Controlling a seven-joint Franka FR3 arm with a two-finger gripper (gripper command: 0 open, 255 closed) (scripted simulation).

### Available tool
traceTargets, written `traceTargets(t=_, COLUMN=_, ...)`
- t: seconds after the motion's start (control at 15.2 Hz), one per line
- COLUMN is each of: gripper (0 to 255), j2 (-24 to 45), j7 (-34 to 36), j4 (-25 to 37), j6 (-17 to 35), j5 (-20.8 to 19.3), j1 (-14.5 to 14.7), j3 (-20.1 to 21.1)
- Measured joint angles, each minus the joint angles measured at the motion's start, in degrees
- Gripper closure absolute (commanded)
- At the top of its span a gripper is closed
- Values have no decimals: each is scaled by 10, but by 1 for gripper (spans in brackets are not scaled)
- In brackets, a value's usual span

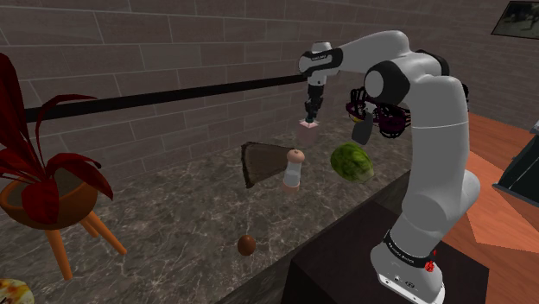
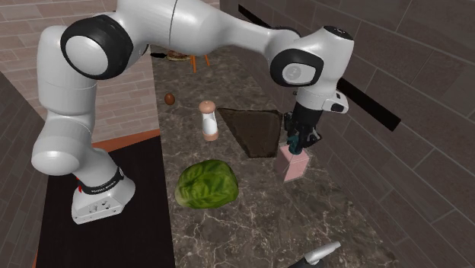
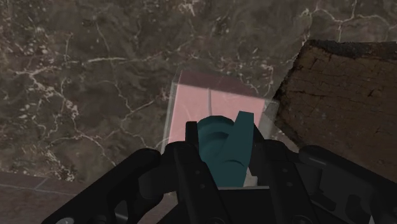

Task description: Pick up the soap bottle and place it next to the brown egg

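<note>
Gripper point(image 3: 224, 147) is clasping the teal pump of the pink soap bottle point(image 2: 294, 163), fingers narrow. I am seeing the bottle sitting just beside a dark wedge point(image 2: 255, 131), well apart from the brown egg point(image 1: 246, 245) lying on the table point(image 1: 173, 224).

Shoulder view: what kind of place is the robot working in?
Probably a home kitchen: a dark stone counter against a brick wall, with a lettuce, a brown egg and a shaker on it.

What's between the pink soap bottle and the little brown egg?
A brown-topped shaker stands between the soap bottle and egg, beside a dark slab, in the shoulder view.
</note>
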Motion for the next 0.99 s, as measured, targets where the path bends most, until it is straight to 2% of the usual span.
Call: traceTargets(t=0.99, gripper=255, j2=-1, j7=3, j4=117, j6=-117, j5=-2, j1=-8, j3=-2)
